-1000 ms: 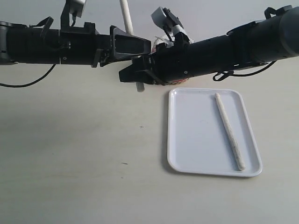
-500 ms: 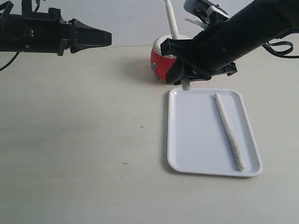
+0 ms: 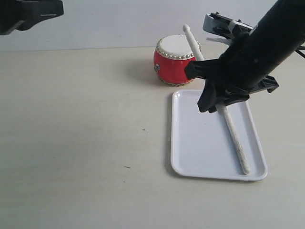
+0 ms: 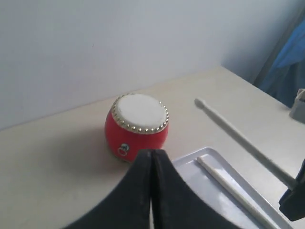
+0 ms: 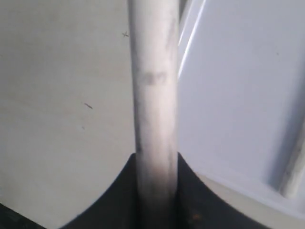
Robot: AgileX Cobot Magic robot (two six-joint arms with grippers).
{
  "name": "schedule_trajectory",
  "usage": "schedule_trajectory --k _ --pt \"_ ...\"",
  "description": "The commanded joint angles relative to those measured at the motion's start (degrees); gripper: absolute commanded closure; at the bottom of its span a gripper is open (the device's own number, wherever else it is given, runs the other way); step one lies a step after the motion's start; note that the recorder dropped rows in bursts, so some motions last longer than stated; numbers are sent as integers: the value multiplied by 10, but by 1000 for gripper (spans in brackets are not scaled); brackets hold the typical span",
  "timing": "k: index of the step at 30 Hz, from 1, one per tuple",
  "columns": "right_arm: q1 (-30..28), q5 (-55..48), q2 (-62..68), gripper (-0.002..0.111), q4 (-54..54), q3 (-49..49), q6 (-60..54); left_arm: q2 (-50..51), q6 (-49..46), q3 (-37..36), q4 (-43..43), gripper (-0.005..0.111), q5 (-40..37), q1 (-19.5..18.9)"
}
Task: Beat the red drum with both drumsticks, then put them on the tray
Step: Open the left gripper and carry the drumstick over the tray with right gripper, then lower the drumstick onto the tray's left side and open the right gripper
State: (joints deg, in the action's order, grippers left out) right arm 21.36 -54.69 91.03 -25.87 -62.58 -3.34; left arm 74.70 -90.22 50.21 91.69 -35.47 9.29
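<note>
The red drum stands upright just behind the white tray. One pale drumstick lies lengthwise in the tray. My right gripper is shut on the other drumstick above the tray's near-drum end. That stick tilts, and its rounded tip sits over the drum's far side. My left gripper is shut and empty, high at the far left, well away from the drum.
The pale tabletop stretches left of the tray and drum. A plain wall rises behind the table's back edge. The right arm hangs across the tray's back right corner.
The left arm has pulled away to the upper left. The right arm has swung right and down over the tray, tilting its stick.
</note>
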Motion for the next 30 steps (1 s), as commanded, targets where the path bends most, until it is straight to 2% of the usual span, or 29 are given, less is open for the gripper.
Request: schedule_trajectory --k 1,7,14,22,26,30 --pt "-1 13 -45 108 15 62 0 -60 3 -19 2 107 -1 1" --pt "-1 75 -87 108 13 151 6 -87 3 -29 2 107 -5 1" --pt "-1 75 -86 108 -6 205 29 -87 3 -29 4 107 -5 1" --pt "-1 31 -36 108 -8 198 54 -87 3 -29 5 107 -22 1" --pt "-1 -55 19 108 -8 155 64 -87 3 -29 5 107 -31 1" --pt "-1 -65 60 108 -8 99 80 -87 3 -29 5 107 -31 1"
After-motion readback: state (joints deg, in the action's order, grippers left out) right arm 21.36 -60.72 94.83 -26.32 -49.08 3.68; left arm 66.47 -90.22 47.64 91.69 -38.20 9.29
